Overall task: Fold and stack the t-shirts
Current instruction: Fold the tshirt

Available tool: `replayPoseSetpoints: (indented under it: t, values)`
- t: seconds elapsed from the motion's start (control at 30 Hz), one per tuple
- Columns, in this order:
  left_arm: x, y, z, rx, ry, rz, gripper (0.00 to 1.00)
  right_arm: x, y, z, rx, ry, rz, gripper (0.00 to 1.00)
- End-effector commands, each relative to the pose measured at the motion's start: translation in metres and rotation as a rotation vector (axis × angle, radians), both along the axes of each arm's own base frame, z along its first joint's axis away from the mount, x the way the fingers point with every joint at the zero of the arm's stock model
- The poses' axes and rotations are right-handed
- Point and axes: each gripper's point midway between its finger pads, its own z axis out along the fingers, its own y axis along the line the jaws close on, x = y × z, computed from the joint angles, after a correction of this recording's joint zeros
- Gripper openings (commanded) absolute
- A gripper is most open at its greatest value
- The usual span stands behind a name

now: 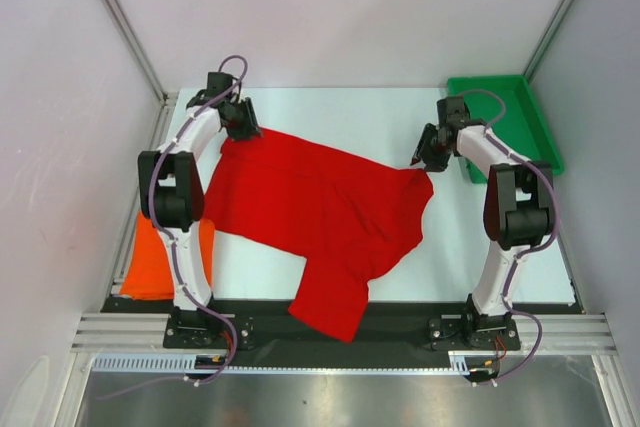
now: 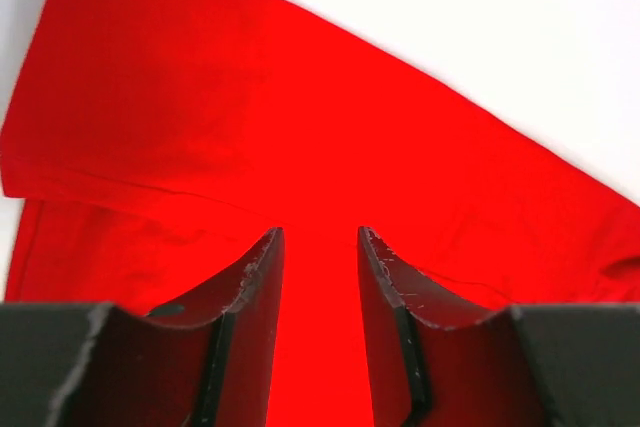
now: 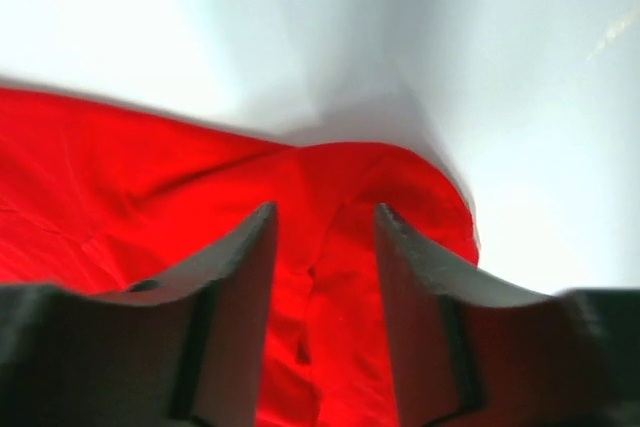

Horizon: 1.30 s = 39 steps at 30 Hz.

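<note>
The desk (image 1: 350,112) is white and is enclosed by pale walls on three sides. A green tray (image 1: 522,119) sits at its far right corner, just beside the right arm (image 1: 512,209) and apart from both shirts. The left arm (image 1: 176,197) stands in front of the orange shirt (image 1: 148,265) in the top view and hides that shirt's right part. The orange shirt lies flat at the near left edge of the desk as a folded shape with straight edges, and whether it touches the red shirt (image 1: 320,209) cannot be told behind the arm. The red shirt lies spread across the middle of the desk, unfolded, and reaches from the far left toward the right side. Its far edge runs in a straight slant between the two hands. A crease crosses its middle, its right end is gathered into a rounded bulge, and one part at the near side extends past the desk edge onto the black strip between the arm bases. The left hand (image 1: 243,123) is at the far left corner of the red shirt, its fingers apart, with flat cloth showing in the gap below them. The right hand (image 1: 432,155) is at the gathered right end, its fingers also apart over the cloth, clamped on nothing.
</note>
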Motion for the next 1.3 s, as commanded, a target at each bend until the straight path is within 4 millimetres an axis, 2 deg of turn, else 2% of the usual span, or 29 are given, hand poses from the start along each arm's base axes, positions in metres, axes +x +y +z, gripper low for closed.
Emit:
replayPoseSetpoints:
  t: [0.0, 0.1, 0.17, 0.2, 0.27, 0.33, 0.37, 0.4, 0.47, 0.5, 0.57, 0.6, 0.63, 0.67, 0.77, 0.8, 0.83, 0.87, 0.9, 0.97, 1.03, 1.07, 1.1, 1.13, 1.17, 1.23, 1.27]
  values:
    - [0.009, 0.009, 0.015, -0.020, -0.047, 0.023, 0.40, 0.016, 0.001, 0.003, 0.028, -0.033, -0.037, 0.40]
    - [0.003, 0.004, 0.012, -0.053, -0.024, 0.023, 0.38, 0.013, 0.004, -0.009, 0.044, 0.000, -0.049, 0.37]
    - [-0.008, -0.008, 0.010, -0.110, 0.004, 0.010, 0.37, 0.011, 0.003, -0.012, 0.040, 0.006, -0.055, 0.37]
    - [-0.017, -0.021, 0.005, -0.145, 0.029, -0.020, 0.37, 0.011, 0.003, -0.015, 0.042, 0.004, -0.054, 0.37]
    - [-0.028, -0.037, 0.010, -0.181, 0.036, -0.057, 0.39, 0.013, 0.003, -0.018, 0.042, -0.001, -0.056, 0.37]
    - [-0.045, -0.064, 0.013, -0.213, 0.051, -0.119, 0.40, 0.014, 0.003, -0.021, 0.053, 0.006, -0.059, 0.35]
    - [-0.060, -0.078, 0.005, -0.249, 0.081, -0.153, 0.42, 0.015, 0.003, -0.022, 0.057, 0.006, -0.058, 0.32]
    - [-0.073, -0.098, 0.014, -0.264, 0.069, -0.203, 0.42, 0.015, 0.003, -0.025, 0.050, 0.011, -0.059, 0.25]
    - [-0.097, -0.120, 0.007, -0.296, 0.104, -0.262, 0.43, 0.013, -0.003, -0.027, 0.030, 0.025, -0.071, 0.13]
    - [-0.111, -0.139, 0.010, -0.306, 0.112, -0.313, 0.43, 0.012, -0.010, -0.027, 0.001, 0.027, -0.088, 0.03]
    - [-0.130, -0.157, 0.007, -0.319, 0.138, -0.366, 0.43, 0.006, -0.018, -0.030, -0.046, 0.045, -0.092, 0.00]
    - [-0.144, -0.175, 0.007, -0.334, 0.151, -0.418, 0.44, 0.004, -0.022, -0.030, -0.062, 0.047, -0.096, 0.00]
    - [-0.150, -0.184, 0.007, -0.346, 0.159, -0.446, 0.43, 0.002, -0.024, -0.032, -0.076, 0.054, -0.093, 0.00]
    - [-0.154, -0.193, 0.009, -0.366, 0.163, -0.473, 0.43, -0.001, -0.026, -0.033, -0.088, 0.061, -0.081, 0.01]
    - [-0.172, -0.222, 0.006, -0.411, 0.219, -0.524, 0.43, -0.001, -0.019, -0.024, -0.075, 0.045, -0.029, 0.21]
    - [-0.175, -0.227, 0.005, -0.419, 0.228, -0.531, 0.42, -0.002, -0.017, -0.019, -0.076, 0.038, -0.021, 0.33]
    - [-0.177, -0.231, 0.003, -0.421, 0.235, -0.533, 0.41, -0.002, -0.016, -0.012, -0.076, 0.024, -0.015, 0.38]
    - [-0.179, -0.235, -0.003, -0.433, 0.247, -0.527, 0.37, -0.004, -0.014, 0.006, -0.079, -0.009, -0.011, 0.43]
    - [-0.183, -0.242, -0.004, -0.442, 0.253, -0.534, 0.36, -0.006, -0.009, 0.015, -0.084, -0.025, 0.009, 0.50]
    - [-0.186, -0.248, -0.013, -0.455, 0.263, -0.515, 0.32, -0.016, -0.005, 0.040, -0.093, -0.056, 0.026, 0.53]
    - [-0.187, -0.255, -0.020, -0.452, 0.251, -0.507, 0.29, -0.030, 0.002, 0.047, -0.090, -0.056, 0.054, 0.55]
    - [-0.191, -0.255, -0.029, -0.447, 0.272, -0.486, 0.28, -0.039, 0.008, 0.061, -0.057, -0.082, 0.075, 0.55]
    - [-0.194, -0.259, -0.031, -0.443, 0.272, -0.489, 0.27, -0.046, 0.015, 0.064, -0.033, -0.086, 0.098, 0.54]
    - [-0.192, -0.262, -0.033, -0.439, 0.259, -0.477, 0.27, -0.063, 0.023, 0.053, -0.004, -0.052, 0.120, 0.53]
    - [-0.195, -0.266, -0.037, -0.432, 0.264, -0.480, 0.28, -0.072, 0.038, 0.066, 0.076, -0.087, 0.169, 0.52]
    - [-0.196, -0.269, -0.045, -0.419, 0.276, -0.471, 0.31, -0.093, 0.057, 0.061, 0.154, -0.075, 0.216, 0.51]
    - [-0.196, -0.270, -0.047, -0.406, 0.273, -0.463, 0.31, -0.111, 0.065, 0.047, 0.192, -0.041, 0.244, 0.50]
